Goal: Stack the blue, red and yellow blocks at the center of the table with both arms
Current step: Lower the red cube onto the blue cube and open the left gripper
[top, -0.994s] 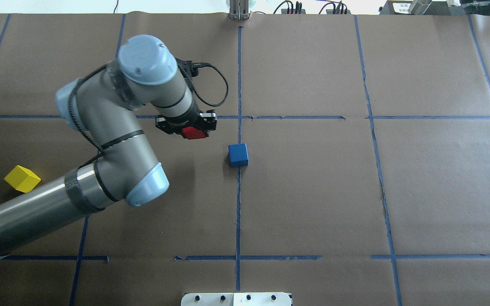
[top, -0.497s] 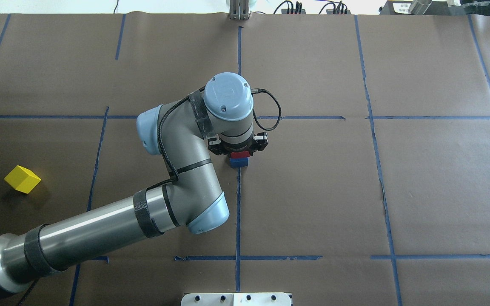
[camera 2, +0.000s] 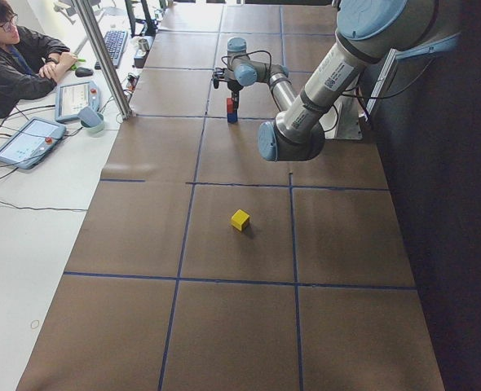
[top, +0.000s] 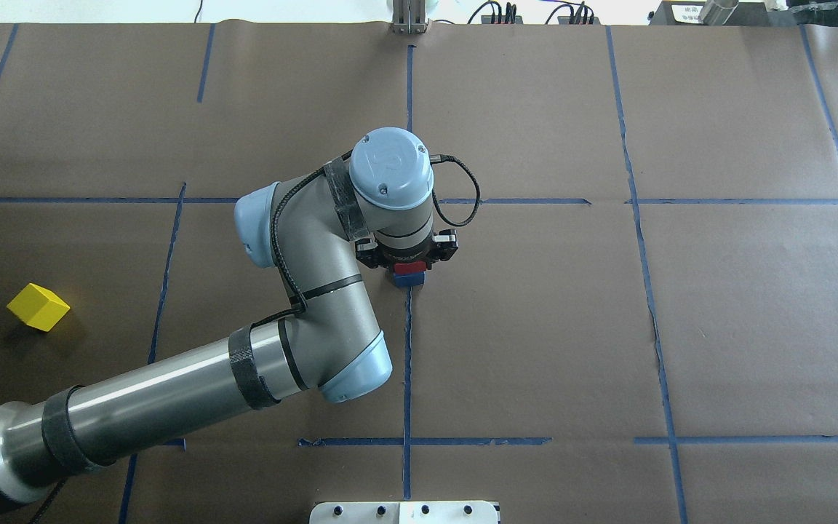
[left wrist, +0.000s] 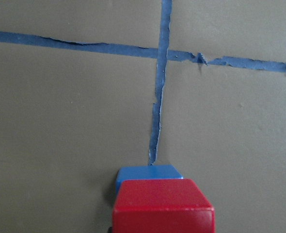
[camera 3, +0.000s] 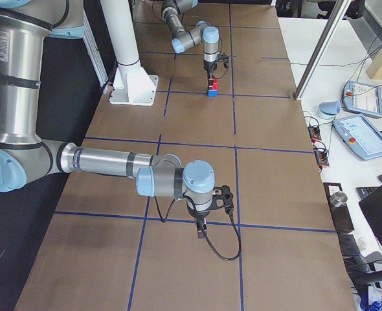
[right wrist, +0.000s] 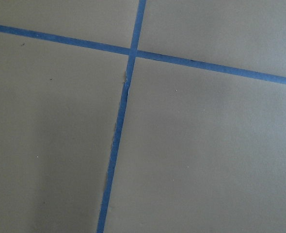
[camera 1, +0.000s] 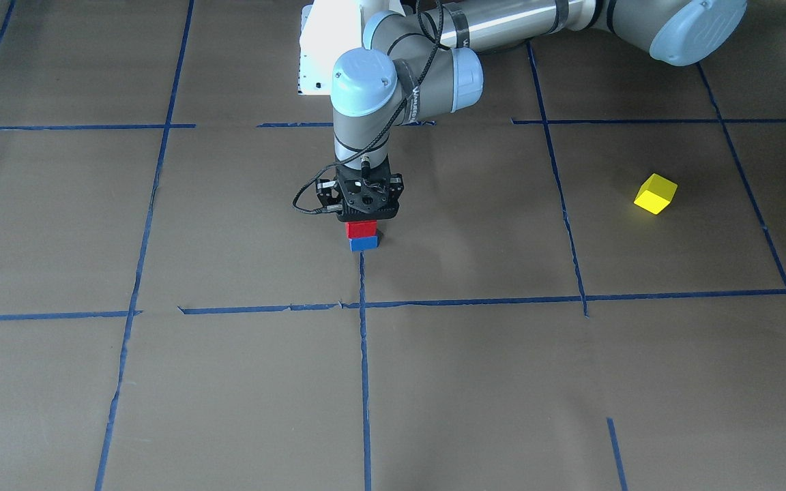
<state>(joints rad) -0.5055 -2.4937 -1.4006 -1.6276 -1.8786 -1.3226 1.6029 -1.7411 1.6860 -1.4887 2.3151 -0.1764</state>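
My left gripper (camera 1: 362,221) stands at the table's center, shut on the red block (camera 1: 361,229), which rests on top of the blue block (camera 1: 364,243). The overhead view shows the gripper (top: 408,265) above the red block (top: 409,268) and the blue block (top: 409,279). In the left wrist view the red block (left wrist: 163,206) sits squarely over the blue block (left wrist: 150,173). The yellow block (top: 38,307) lies alone far to the left. My right gripper (camera 3: 200,228) shows only in the exterior right view, low over bare paper; I cannot tell whether it is open.
Brown paper with blue tape lines (top: 407,349) covers the table. The white robot base plate (top: 404,511) is at the near edge. A metal post (top: 409,18) stands at the far edge. An operator (camera 2: 20,65) sits at a side desk with tablets.
My left arm carried the red block rightwards from left of center and set it down onto the blue block. In the last half second it has barely moved.
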